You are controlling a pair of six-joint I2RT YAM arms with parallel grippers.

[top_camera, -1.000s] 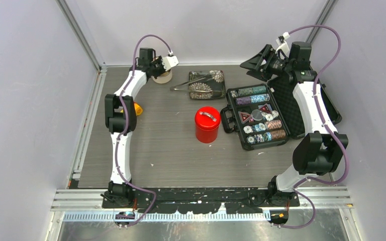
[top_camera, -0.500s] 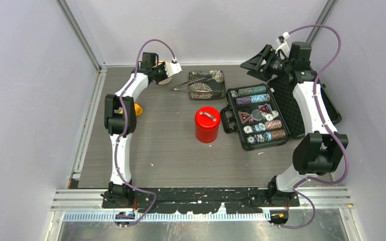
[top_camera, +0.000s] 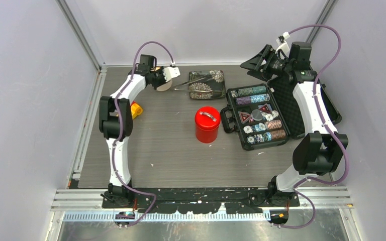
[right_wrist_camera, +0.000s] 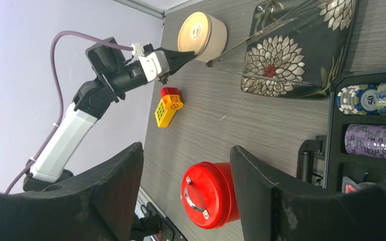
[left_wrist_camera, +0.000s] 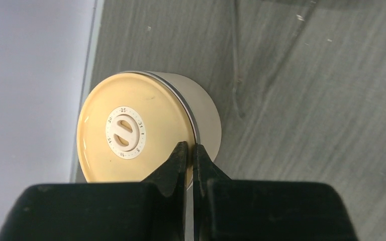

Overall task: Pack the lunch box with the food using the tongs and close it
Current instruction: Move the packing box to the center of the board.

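At tips of left fingers [left_wrist_camera: 180, 163], shut on its lid's rim, cream round tub w/ beige disc lid [left_wrist_camera: 148, 128] is sitting; arm's been seemingly drawing it nearer, so prob. prep, not packing yet. Right fingers [right_wrist_camera: 120, 186] hanging part-open, empty.

Cream tub [left_wrist_camera: 207, 116] is showing smooth plastic under a glossy beige lid [left_wrist_camera: 130, 135], red canister [top_camera: 206, 128] is gleaming glossy with a metal handle [top_camera: 207, 116], and desk [top_camera: 171, 150] is presenting matt grey wood-grain.

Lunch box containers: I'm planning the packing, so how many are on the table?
2. The red canister stands at the centre, lid on; the cream tub is far left, at the left gripper's tips. None looks hidden.
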